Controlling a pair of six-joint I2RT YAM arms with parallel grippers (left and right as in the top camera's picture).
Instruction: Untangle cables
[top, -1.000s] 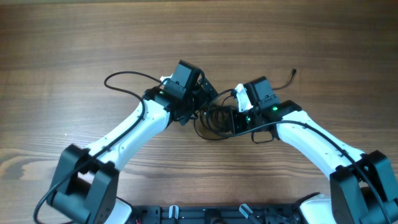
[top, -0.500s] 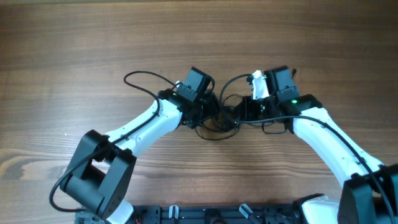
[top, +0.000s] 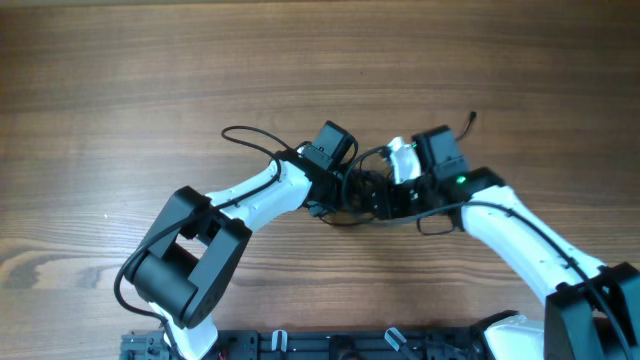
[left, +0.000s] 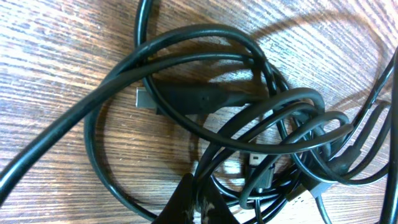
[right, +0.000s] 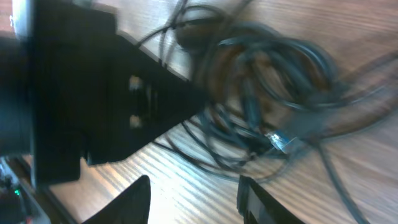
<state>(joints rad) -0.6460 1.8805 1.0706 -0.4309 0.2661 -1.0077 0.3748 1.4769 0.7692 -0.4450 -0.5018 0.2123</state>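
Cables (left: 199, 98) heaped in a knot mid-table (top: 150, 80). Left gripper (left: 193, 186) at knot's 9 o'clock, fingers pressed together; hold on any strand unclear. Right gripper (right: 194, 186) at 3 o'clock, fingers apart, nothing between.

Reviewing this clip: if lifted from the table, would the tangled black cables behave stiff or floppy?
Probably floppy: the cables lie in loose, curved loops. The loops interlock, so lifting one strand likely drags the rest along. Thin, so likely light.
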